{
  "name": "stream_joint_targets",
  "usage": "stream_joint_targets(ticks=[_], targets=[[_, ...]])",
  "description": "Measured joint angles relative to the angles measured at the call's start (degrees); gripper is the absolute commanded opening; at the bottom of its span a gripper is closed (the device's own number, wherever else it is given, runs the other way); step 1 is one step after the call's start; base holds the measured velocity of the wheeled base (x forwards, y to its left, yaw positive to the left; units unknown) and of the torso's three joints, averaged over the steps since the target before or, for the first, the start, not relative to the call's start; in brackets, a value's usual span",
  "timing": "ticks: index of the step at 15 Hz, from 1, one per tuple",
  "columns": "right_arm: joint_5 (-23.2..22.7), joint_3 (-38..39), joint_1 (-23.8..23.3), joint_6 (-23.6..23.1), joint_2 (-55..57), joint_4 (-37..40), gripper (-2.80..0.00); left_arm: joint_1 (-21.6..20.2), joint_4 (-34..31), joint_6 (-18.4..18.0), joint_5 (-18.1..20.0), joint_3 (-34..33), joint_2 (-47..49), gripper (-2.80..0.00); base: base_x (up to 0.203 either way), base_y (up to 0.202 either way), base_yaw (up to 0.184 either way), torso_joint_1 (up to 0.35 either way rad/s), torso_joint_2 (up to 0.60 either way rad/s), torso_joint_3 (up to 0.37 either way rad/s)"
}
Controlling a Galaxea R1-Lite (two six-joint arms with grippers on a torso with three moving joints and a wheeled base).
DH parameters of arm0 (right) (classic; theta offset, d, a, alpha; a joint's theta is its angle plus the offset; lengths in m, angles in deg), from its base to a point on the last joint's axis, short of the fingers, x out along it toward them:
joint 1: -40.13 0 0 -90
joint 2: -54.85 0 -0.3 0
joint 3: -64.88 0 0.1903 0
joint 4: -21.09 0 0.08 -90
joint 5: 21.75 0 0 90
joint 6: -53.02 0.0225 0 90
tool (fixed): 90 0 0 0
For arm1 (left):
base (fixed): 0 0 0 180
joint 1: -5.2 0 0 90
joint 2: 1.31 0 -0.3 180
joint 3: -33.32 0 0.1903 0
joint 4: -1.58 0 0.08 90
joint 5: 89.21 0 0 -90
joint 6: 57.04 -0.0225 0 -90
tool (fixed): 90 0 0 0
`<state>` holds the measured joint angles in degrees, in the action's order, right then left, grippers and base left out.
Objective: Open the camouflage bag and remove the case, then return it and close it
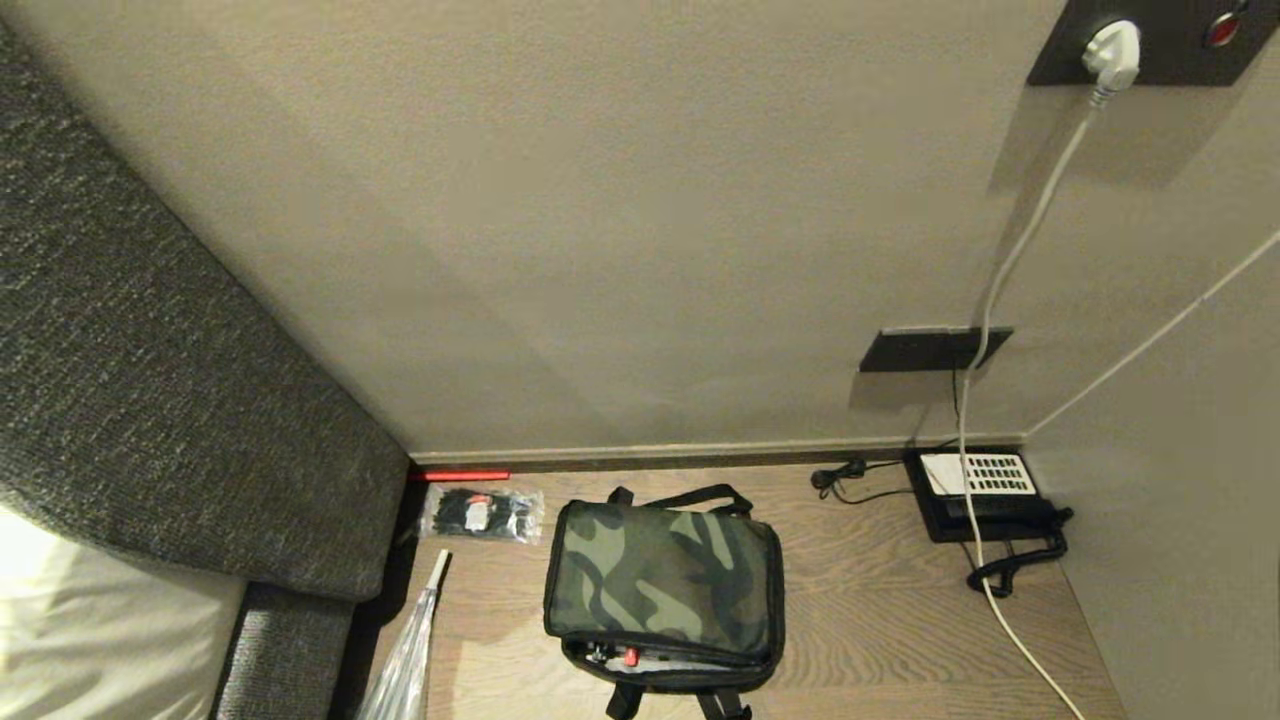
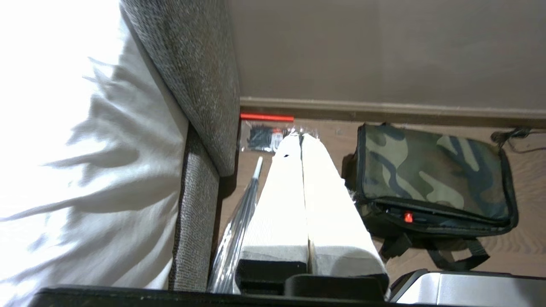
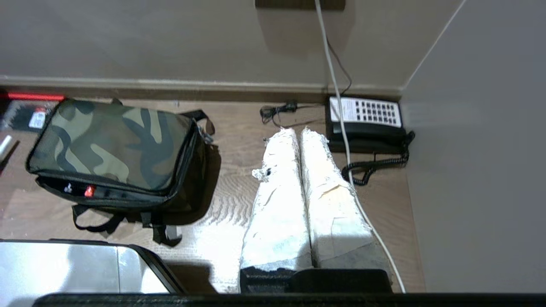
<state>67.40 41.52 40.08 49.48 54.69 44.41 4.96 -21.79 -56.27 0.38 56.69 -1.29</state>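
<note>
While both arms hang parked above the wooden floor [image 1: 880, 600], every step of the task is done, I judge. The grey upholstered headboard [image 1: 150, 400] stands at the robot's left. The camouflage bag [image 1: 665, 585] lies flat in the middle of the floor, its lid down. Its long axis runs left to right, parallel to the wall; the zipper front faces the robot and the strap loop points to the wall. The front seam gapes a little, and a small red latch [image 1: 631, 657] shows inside. The left end effector [image 2: 300, 138] has its white padded fingers pressed together, holding nothing; the right end effector [image 3: 298, 133] the same. No further reach down to the bag is needed, and the lid stays closed.
</note>
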Motion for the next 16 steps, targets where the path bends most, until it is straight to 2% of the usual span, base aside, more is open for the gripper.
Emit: stream_joint_targets(ticks=[16], targets=[[0.0,0.0,0.0,0.0,0.0,0.0,-2.8,0.0,0.0,0.1,0.0,0.0,0.0,-2.8,0.0,0.0,0.0,0.002,0.0,0.202]])
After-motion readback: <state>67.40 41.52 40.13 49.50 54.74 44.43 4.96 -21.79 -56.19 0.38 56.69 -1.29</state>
